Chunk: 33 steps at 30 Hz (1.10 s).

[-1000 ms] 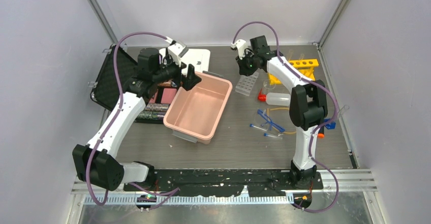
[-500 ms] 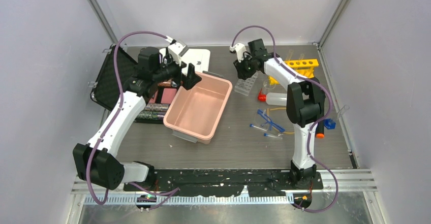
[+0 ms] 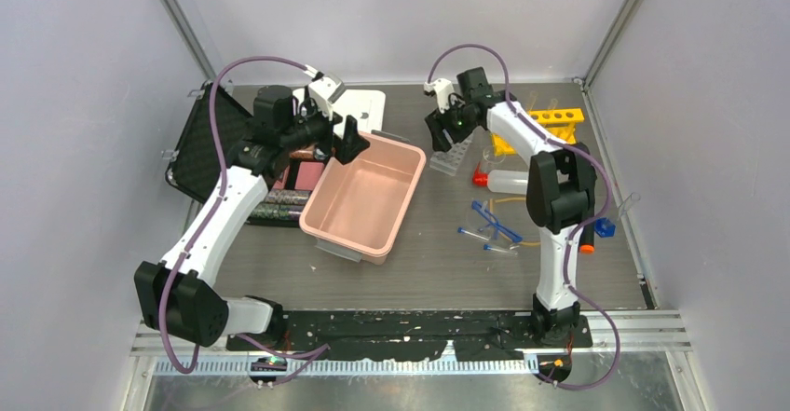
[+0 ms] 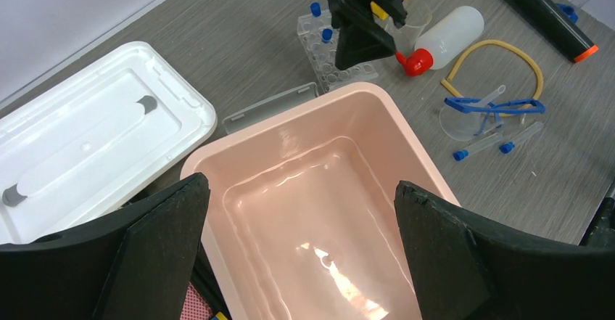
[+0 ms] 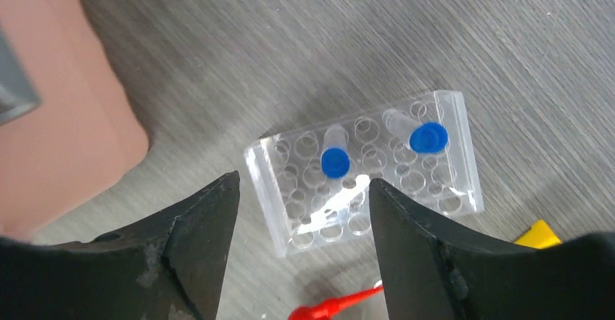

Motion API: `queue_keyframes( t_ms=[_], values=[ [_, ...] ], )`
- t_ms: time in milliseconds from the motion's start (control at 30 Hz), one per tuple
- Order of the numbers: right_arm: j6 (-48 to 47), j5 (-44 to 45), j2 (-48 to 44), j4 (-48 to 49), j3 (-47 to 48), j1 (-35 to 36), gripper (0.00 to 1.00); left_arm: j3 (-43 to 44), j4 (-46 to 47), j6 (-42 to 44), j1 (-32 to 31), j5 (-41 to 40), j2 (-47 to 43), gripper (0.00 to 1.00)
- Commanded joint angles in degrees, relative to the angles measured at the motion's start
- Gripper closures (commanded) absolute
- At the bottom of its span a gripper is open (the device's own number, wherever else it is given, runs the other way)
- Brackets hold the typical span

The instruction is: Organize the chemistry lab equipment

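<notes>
Left end effector (image 3: 347, 143) spread wide, empty, parked over the pink tub (image 3: 365, 204). The lid (image 4: 94, 138) lies just beside the tub, neither is task gear. Right end effector (image 5: 301, 189) has jaws apart, nothing between them, hanging over the tube tray (image 5: 406, 189). Two blue-capped tubes (image 5: 336, 162) stand in its holes. Step reads as loading tubes into the tray. Next move: reach the loose tubes (image 3: 470, 234) lying flat on the counter (image 3: 438, 271) and pinch one. In the way: glasses (image 3: 494, 220) and tubing (image 4: 499, 43) just beside them, bottle (image 3: 508, 182) between tray and tubes. Rack (image 3: 551, 120) sits back right, out of the path.
</notes>
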Motion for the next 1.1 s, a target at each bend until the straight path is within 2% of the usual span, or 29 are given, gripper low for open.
queue_keyframes(
  t_ms=[0, 100, 200, 333, 500, 667, 867, 1067],
  values=[
    [-1.61, -4.63, -9.72, -6.48, 4.79, -2.08, 0.28, 1.31, 1.66, 0.29, 0.32, 0.13, -1.61, 0.0],
    [-8.82, -9.3, -16.58, -15.02, 3.07, -3.32, 0.26, 0.35, 1.99, 0.51, 0.36, -0.12, -2.73, 0.0],
    [-18.14, -10.12, -24.48, -25.68, -1.95, -2.96, 0.27, -0.72, 2.52, 0.36, 0.56, -0.22, -3.49, 0.0],
    [-22.24, -6.74, -34.38, -29.08, -15.04, 1.0, 0.32, -1.45, 3.53, -0.9, 0.75, -0.3, -3.87, 0.0],
    [-21.56, 0.44, -42.84, -21.02, -32.69, 9.73, 0.36, -1.5, 3.62, -1.64, 0.93, -0.13, -4.2, 0.0],
    [-19.19, 4.66, -44.14, -12.72, -41.56, 13.72, 0.38, -1.41, 2.88, -1.26, 1.02, -0.13, -5.04, 0.0],
    [-18.96, 9.98, -39.37, -2.23, -48.33, 14.77, 0.44, -1.75, 1.8, -0.66, 1.06, -0.38, -5.88, 0.0],
    [-18.34, 10.56, -33.55, 2.11, -48.08, 14.88, 0.46, -2.61, 1.22, -0.11, 1.24, -0.87, -6.66, 0.0]
  ],
)
